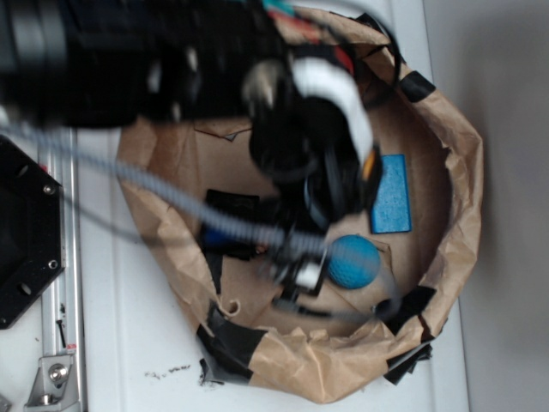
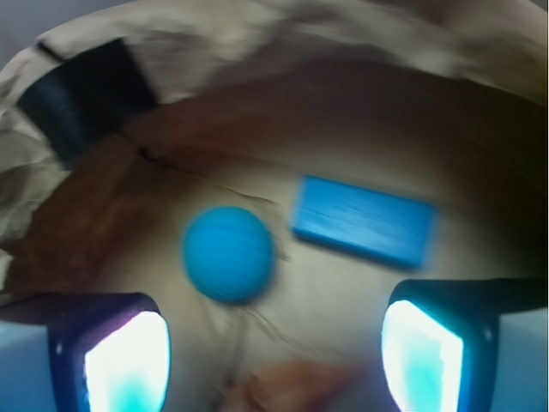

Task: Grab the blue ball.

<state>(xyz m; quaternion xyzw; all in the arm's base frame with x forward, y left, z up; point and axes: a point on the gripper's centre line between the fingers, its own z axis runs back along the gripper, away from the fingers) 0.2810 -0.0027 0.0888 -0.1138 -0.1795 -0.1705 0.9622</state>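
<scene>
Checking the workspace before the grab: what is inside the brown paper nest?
Inside the paper nest lie the blue ball and a flat blue block, apart. The arm covers the nest's left part.

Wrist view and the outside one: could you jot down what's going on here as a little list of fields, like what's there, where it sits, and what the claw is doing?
setting: brown paper nest patched with black tape
target: blue ball, on the paper floor, not held
other item: flat blue block, lying beside the ball, apart from it
gripper: open, nothing between its fingers
fingers: wide apart; ball ahead of them, nearer the left of the wrist view
image quality: both views blurred
task state: ball not yet grabbed
</scene>
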